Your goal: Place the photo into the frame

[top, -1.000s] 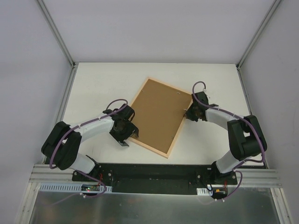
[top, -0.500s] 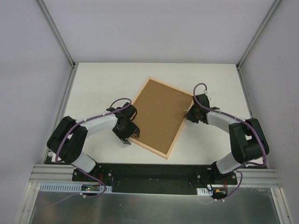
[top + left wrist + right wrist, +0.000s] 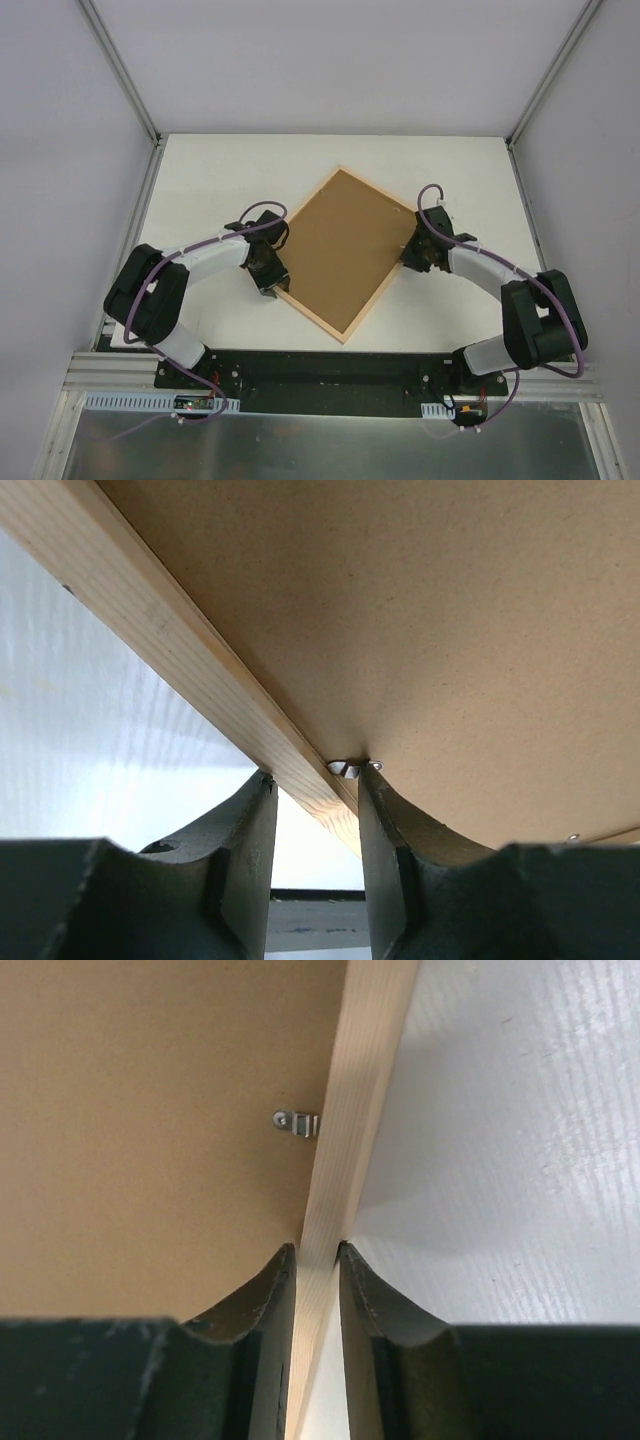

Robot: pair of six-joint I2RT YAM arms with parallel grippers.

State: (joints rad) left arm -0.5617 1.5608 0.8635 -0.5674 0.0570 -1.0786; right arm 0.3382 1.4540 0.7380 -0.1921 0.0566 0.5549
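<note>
left wrist view: the left gripper (image 3: 312,780) is clamped on the wooden rail of the frame (image 3: 342,330), the right gripper (image 3: 316,1260) likewise on the adjoining rail. the frame lies face-down between both arms, diagonal; the photo is not seen.

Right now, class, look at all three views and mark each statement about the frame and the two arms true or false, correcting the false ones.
1. The frame lies back side up, its brown backing board showing. True.
2. The photo lies on the table beside the frame. False: no photo is visible in any view.
3. The right gripper has its jaws on either side of the frame's wooden edge. True.
4. The left gripper hovers far from the frame. False: its jaws straddle the frame's edge near a metal clip.
5. The frame sits square to the table edges. False: it is turned like a diamond.
</note>
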